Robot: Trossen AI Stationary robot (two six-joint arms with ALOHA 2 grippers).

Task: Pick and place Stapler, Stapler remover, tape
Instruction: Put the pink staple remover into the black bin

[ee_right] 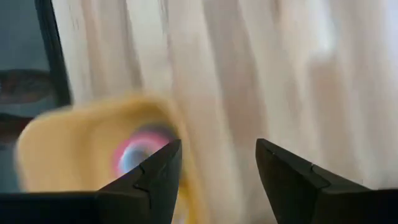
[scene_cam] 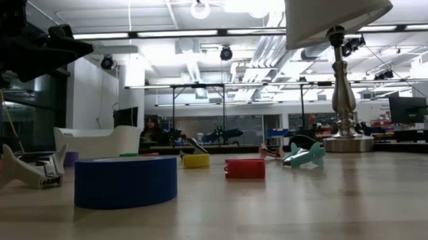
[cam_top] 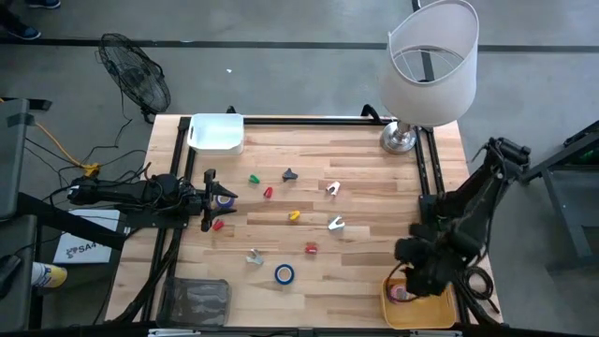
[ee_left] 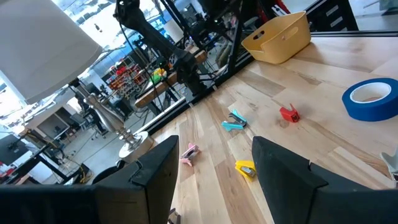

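Observation:
A blue tape roll (cam_top: pixel 284 273) lies flat on the wooden table, large in the low view (scene_cam: pixel 125 182). Small staplers and staple removers are scattered around it: red (cam_top: pixel 311 248), yellow (cam_top: pixel 294 216), teal-white (cam_top: pixel 336 223), pink-white (cam_top: pixel 332 188), dark (cam_top: pixel 289 174) and white (cam_top: pixel 254 256). My left gripper (ee_left: pixel 214 146) is open near the table's left edge (cam_top: pixel 213 198) and touches nothing. My right gripper (ee_right: pixel 217 149) is open above the yellow bin (cam_top: pixel 416 304) at the near right corner. A pink tape roll (ee_right: pixel 140 152) lies in that bin.
A lamp (cam_top: pixel 426 65) stands at the far right corner, its base (scene_cam: pixel 345 139) on the table. A white bin (cam_top: pixel 217 131) sits at the far left, and a clear container (cam_top: pixel 197 301) at the near left. Small green (cam_top: pixel 254 180) and red (cam_top: pixel 268 192) items lie nearby.

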